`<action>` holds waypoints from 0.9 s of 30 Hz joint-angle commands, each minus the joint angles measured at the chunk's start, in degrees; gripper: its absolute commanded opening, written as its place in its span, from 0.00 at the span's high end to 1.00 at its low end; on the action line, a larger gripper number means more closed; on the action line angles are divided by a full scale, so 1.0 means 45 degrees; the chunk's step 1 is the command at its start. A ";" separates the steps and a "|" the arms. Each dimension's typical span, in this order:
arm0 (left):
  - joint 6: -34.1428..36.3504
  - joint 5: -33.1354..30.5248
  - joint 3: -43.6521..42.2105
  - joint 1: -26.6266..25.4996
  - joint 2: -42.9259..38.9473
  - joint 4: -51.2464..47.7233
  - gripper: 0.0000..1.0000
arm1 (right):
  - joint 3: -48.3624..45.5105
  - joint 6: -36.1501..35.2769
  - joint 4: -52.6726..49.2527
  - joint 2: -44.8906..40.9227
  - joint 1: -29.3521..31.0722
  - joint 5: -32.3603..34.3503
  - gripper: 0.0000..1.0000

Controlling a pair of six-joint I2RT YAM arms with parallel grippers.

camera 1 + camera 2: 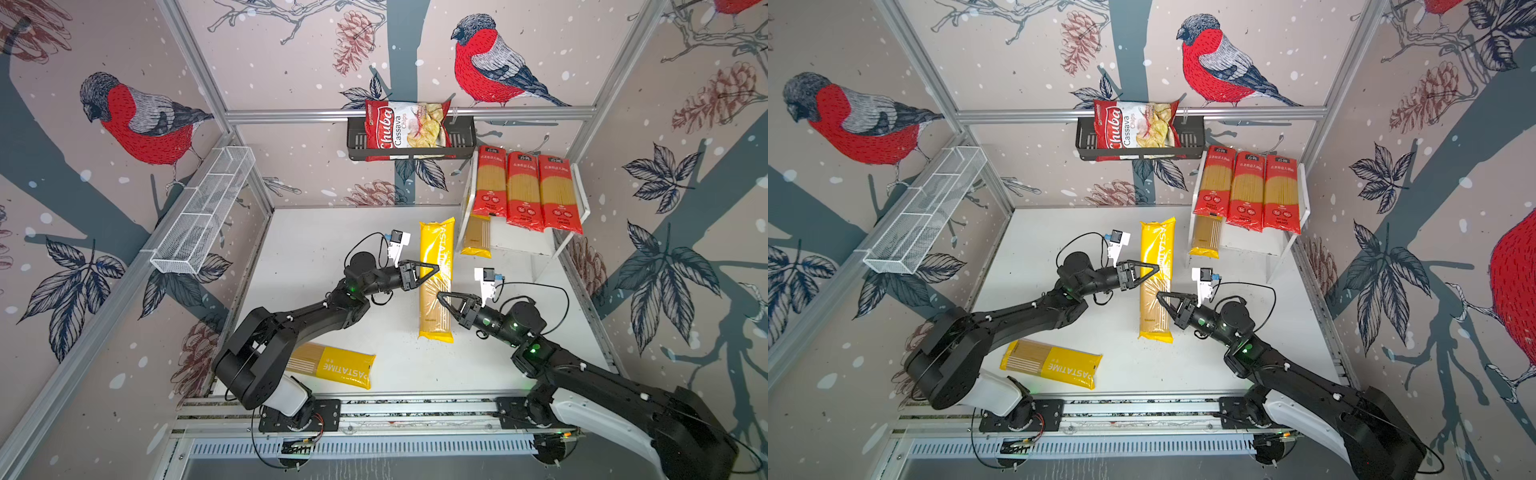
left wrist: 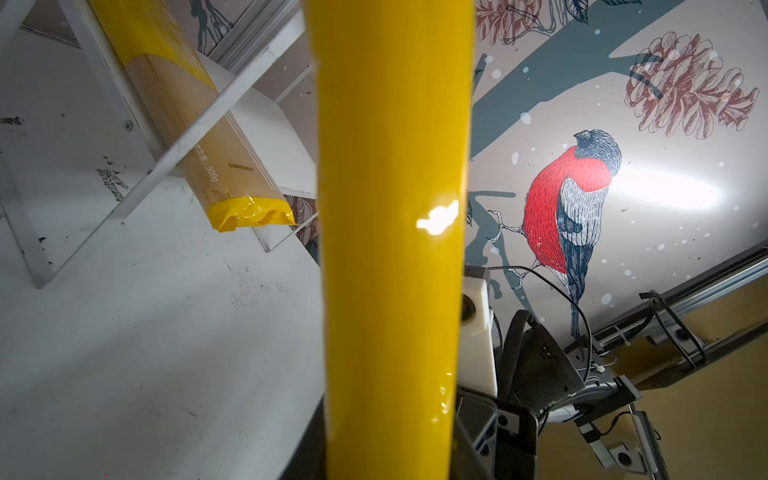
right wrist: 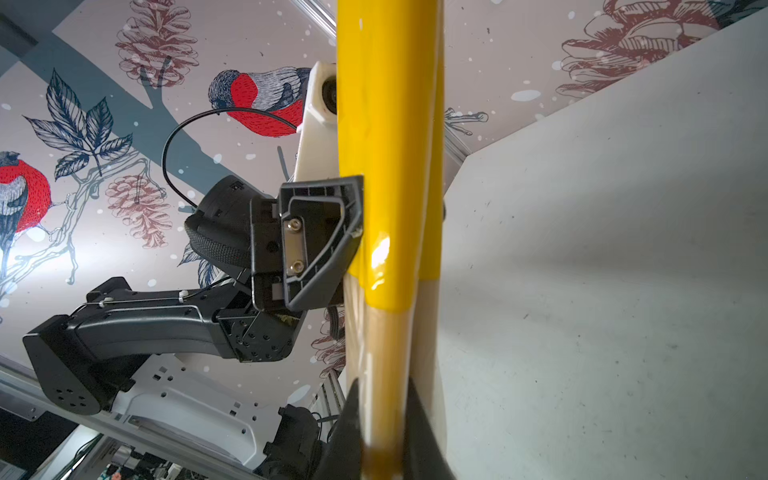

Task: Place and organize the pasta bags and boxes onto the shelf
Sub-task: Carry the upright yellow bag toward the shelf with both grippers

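A long yellow PASTATIME packet (image 1: pixel 435 299) (image 1: pixel 1156 291) is held up over mid-table. My left gripper (image 1: pixel 436 268) (image 2: pixel 388 436) is shut on its yellow upper part. My right gripper (image 1: pixel 440 296) (image 3: pixel 383 382) is shut on its clear window part from the other side. The white shelf (image 1: pixel 584 199) at the back right carries three red packets (image 1: pixel 524 191) side by side on top. A second yellow packet (image 1: pixel 477 237) (image 2: pixel 232 166) sticks out of its lower tier. A third yellow packet (image 1: pixel 336 368) lies near the left arm's base.
A red-white Chuba chips bag (image 1: pixel 405 124) sits in a black slotted basket (image 1: pixel 461 141) on the back wall. A long white wire-mesh basket (image 1: pixel 203 216) hangs on the left wall. The arms' mounting rail (image 1: pixel 415 409) runs along the table's front edge.
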 commanded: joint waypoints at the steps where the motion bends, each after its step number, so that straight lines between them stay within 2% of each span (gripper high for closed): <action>1: -0.0073 0.0278 0.0315 -0.0022 0.0092 0.0555 0.82 | -0.0133 0.0309 0.1745 -0.0054 -0.0006 0.0171 0.87; 9: 0.0165 0.0289 0.1032 -0.0025 0.0476 -0.0298 0.93 | -0.0300 0.0033 0.1229 0.0012 0.0009 0.0730 0.69; 17: 0.0260 0.0685 0.1883 -0.0055 0.1140 -0.1273 1.00 | -0.0987 0.0158 0.1379 0.0259 -0.0018 0.1467 0.44; 23: 0.0558 0.0767 0.2399 -0.0490 0.1832 -0.1936 1.00 | -0.1298 0.0149 0.0806 -0.0114 -0.0382 0.2148 0.39; 27: 0.0725 0.0807 0.3111 -0.0816 0.2460 -0.2321 1.00 | -0.1384 0.0386 0.0623 -0.0171 -0.0963 0.1933 0.38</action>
